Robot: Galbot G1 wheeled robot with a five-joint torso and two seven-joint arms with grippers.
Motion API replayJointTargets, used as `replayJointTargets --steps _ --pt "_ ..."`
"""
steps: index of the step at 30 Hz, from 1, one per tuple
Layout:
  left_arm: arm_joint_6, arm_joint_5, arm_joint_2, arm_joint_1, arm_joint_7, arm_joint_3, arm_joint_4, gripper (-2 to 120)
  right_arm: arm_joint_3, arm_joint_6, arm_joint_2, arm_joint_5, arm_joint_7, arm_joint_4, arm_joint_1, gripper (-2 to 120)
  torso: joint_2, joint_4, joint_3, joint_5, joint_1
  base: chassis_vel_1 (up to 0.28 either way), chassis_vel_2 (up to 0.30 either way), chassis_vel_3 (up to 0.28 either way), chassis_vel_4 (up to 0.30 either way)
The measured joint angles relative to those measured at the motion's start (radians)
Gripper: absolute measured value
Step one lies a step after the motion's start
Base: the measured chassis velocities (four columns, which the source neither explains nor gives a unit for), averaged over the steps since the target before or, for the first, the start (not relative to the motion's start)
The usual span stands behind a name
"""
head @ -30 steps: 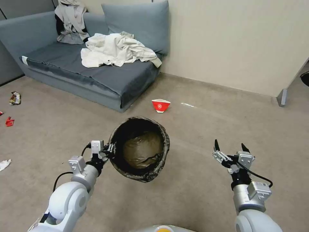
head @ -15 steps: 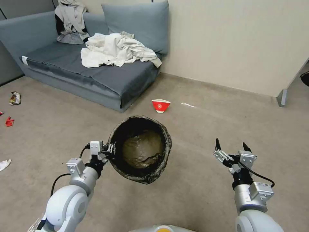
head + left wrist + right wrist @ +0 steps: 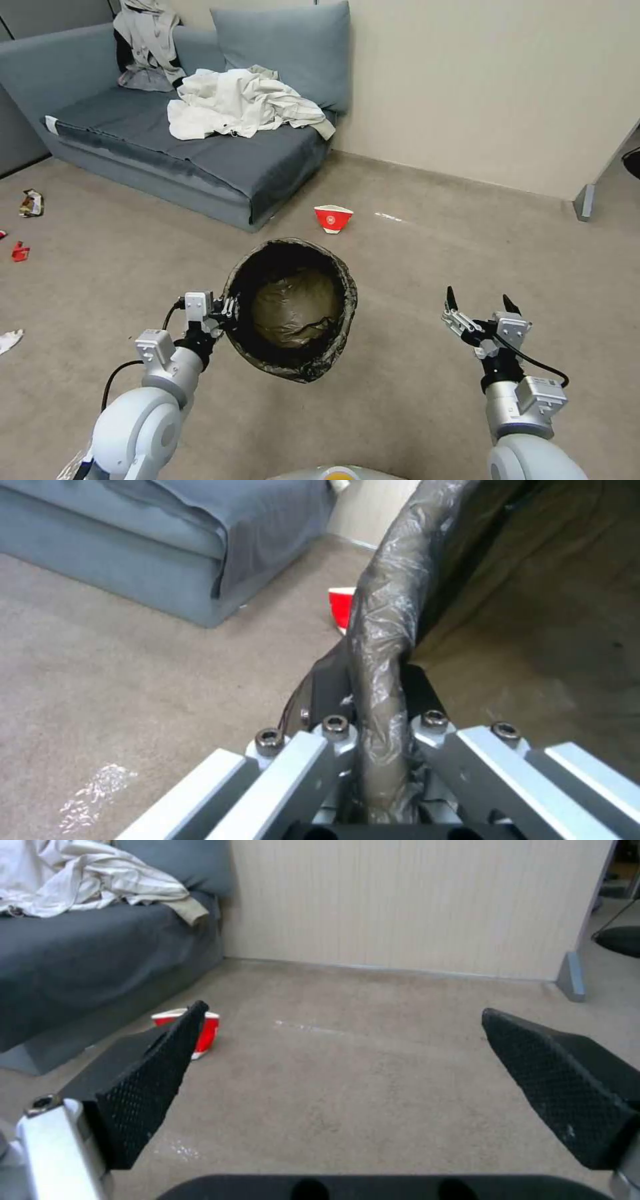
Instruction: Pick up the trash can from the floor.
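The trash can (image 3: 291,310), lined with a crinkled dark bag, hangs above the floor (image 3: 400,387), tilted so I look into its mouth. My left gripper (image 3: 230,312) is shut on its left rim. In the left wrist view the bagged rim of the trash can (image 3: 383,645) runs between the closed fingers of the left gripper (image 3: 377,690). My right gripper (image 3: 480,300) is held to the right of the can, open and holding nothing. In the right wrist view the right gripper (image 3: 333,1060) shows two black pads spread wide over carpet.
A red-and-white paper bowl (image 3: 333,218) sits on the carpet beyond the can, near a grey sofa (image 3: 200,153) with heaped clothes. Scraps of litter (image 3: 30,203) lie far left. A beige wall (image 3: 500,100) closes the back.
The left arm has carried the trash can slightly higher. The right arm has barely moved.
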Motion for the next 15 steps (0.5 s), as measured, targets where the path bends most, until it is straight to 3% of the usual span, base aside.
replayJointTargets --steps 15 --pt "0.000 0.000 -0.002 0.005 0.000 0.002 0.001 1 -0.003 -0.001 -0.001 0.000 0.000 -0.004 0.000 100 0.000 0.0000 0.000 0.0000 0.000 0.000 0.000 0.000 0.000"
